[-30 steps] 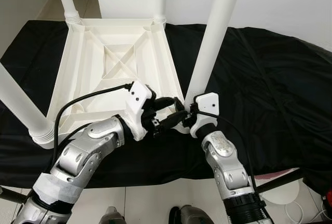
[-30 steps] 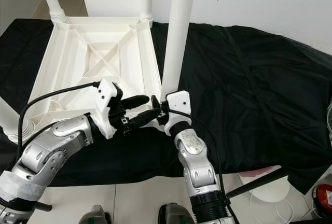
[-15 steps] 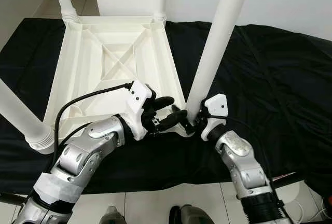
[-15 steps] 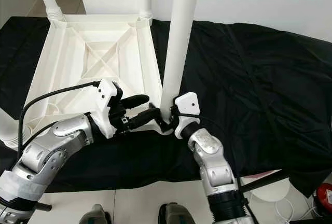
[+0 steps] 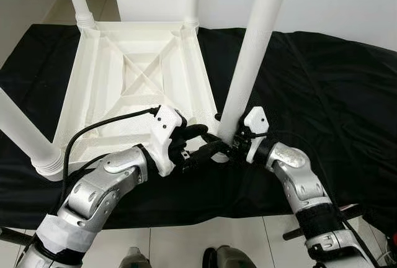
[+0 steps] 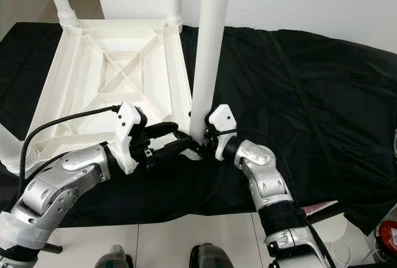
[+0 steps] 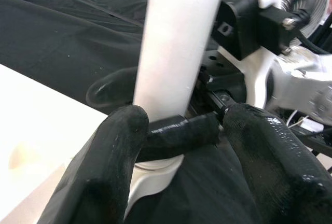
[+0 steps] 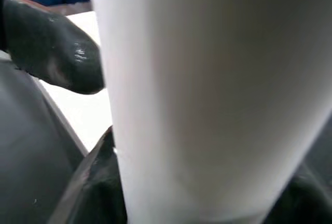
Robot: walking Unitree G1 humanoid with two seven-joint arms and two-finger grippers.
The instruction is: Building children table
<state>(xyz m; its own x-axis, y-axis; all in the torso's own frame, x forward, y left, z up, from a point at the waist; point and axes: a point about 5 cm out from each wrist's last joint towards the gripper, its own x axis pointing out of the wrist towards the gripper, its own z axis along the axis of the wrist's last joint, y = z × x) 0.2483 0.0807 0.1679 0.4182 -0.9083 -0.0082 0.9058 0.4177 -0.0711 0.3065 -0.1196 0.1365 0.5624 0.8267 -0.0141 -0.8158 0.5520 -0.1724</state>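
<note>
Upturned table top (image 5: 139, 75) on black cloth (image 5: 329, 94), fourth leg (image 5: 248, 63) upright at near right corner. Right claw (image 5: 231, 148) clamped round leg base; left claw (image 5: 208, 144) open beside it. Keep leg vertical, twist slow, don't cross-thread.

The upturned table (image 5: 139, 69) is plain white, its ribbed underside showing a moulded cross pattern, and its legs (image 5: 251, 57) are the same white. It lies on a plain black cloth (image 5: 329, 100). Both arms are silver with white wrist housings; the left fingers (image 7: 116, 146) and right fingers (image 8: 57, 53) are glossy black. The wall (image 5: 335, 1) is white, and the floor tiles (image 5: 186, 243) are pale.
</note>
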